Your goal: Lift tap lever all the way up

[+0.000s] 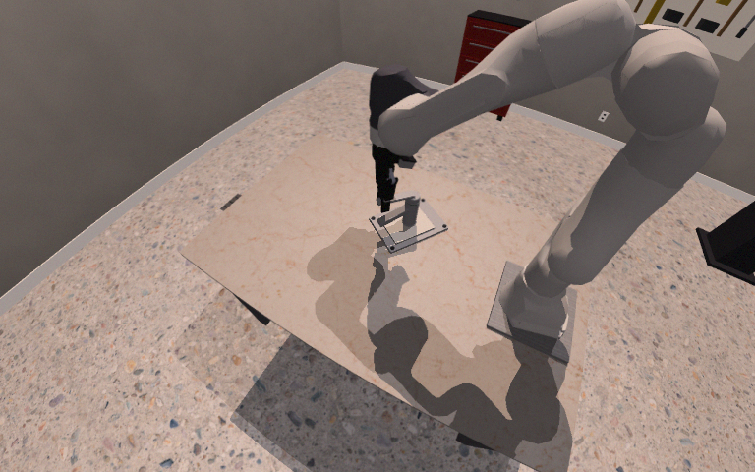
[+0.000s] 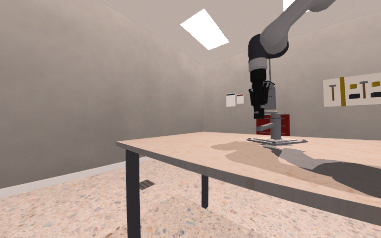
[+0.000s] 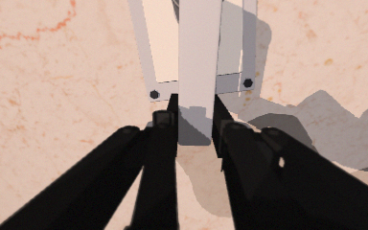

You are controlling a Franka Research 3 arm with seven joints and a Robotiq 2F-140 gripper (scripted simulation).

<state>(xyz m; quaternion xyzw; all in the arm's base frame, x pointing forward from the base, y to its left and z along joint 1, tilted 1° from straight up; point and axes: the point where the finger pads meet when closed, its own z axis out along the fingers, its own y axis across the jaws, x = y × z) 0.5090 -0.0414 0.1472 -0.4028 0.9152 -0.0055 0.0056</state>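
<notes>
A grey tap (image 1: pixel 410 211) stands upright on a square metal base plate (image 1: pixel 409 229) near the middle of the table. Its lever (image 2: pixel 269 112) runs out flat from the top of the column, above the spout (image 2: pixel 263 127). My gripper (image 2: pixel 259 114) hangs straight down over the lever's free end and is shut on it. In the wrist view the lever (image 3: pixel 198 62) is a pale bar running away from me, with my black fingers pressed on both sides of its near end. The gripper also shows in the top view (image 1: pixel 384 200).
The base plate's frame and two bolts (image 3: pixel 154 94) lie under the lever. The arm's pedestal (image 1: pixel 531 320) stands at the table's right side. A red drawer cabinet (image 1: pixel 484 38) stands by the far wall.
</notes>
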